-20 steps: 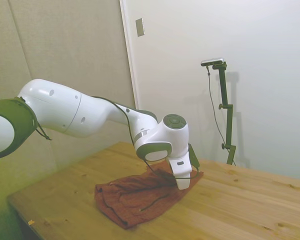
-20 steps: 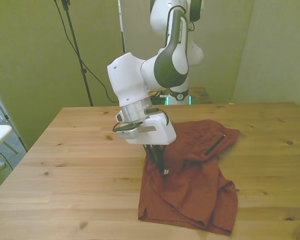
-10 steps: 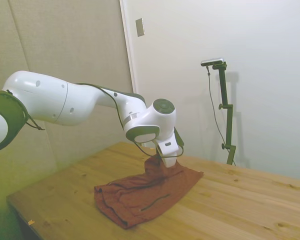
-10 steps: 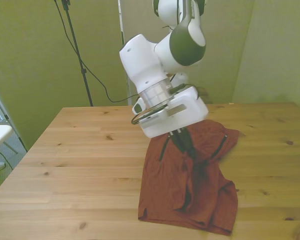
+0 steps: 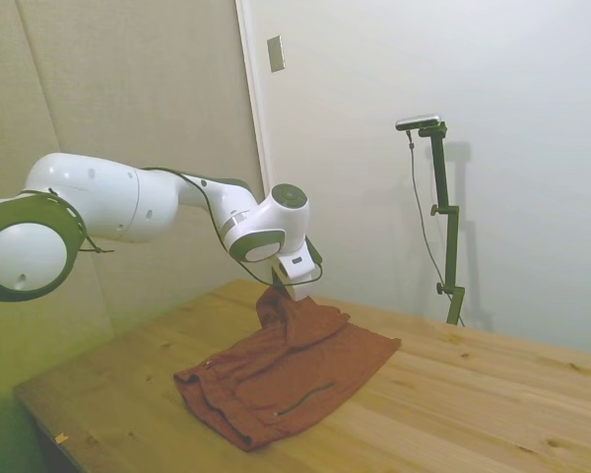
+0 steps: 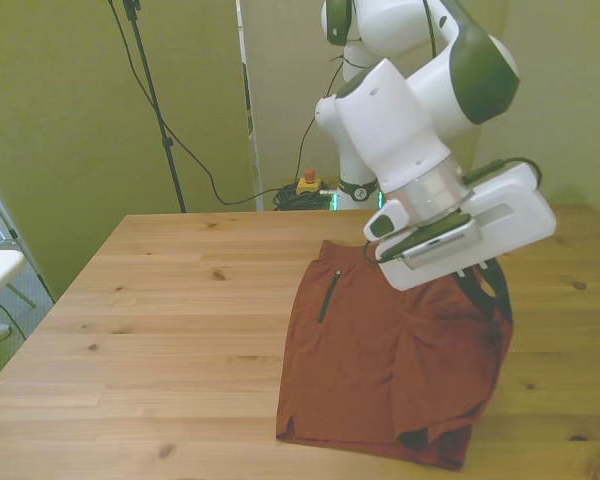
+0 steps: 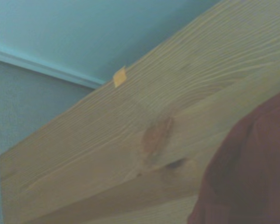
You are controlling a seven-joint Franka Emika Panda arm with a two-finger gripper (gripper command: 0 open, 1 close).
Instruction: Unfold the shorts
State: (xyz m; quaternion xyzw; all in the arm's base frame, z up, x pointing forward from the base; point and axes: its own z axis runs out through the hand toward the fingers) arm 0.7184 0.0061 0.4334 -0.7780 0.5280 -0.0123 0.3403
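Note:
The rust-red shorts (image 6: pixel 380 350) lie spread on the wooden table (image 6: pixel 160 330), with a dark slit pocket (image 6: pixel 330 293) showing near their far left corner. My gripper (image 6: pixel 485 287) hangs over their edge on the front view's right, shut on a fold of the fabric and holding it a little above the table. From the side, the shorts (image 5: pixel 286 379) rise in a peak to the gripper (image 5: pixel 294 291) near the table's far edge. In the wrist view a corner of the shorts (image 7: pixel 252 172) lies over bare wood.
A small yellow scrap (image 7: pixel 119 76) sits at the table's edge in the wrist view. Bare table (image 5: pixel 492 414) stretches to the right of the shorts in the side view. A red button (image 6: pixel 307 182) and cables lie on a raised stand behind the table.
My gripper has swung toward the front view's right, dragging the upper layer of the shorts with it. The garment has opened out wider and the slit pocket on its left now shows.

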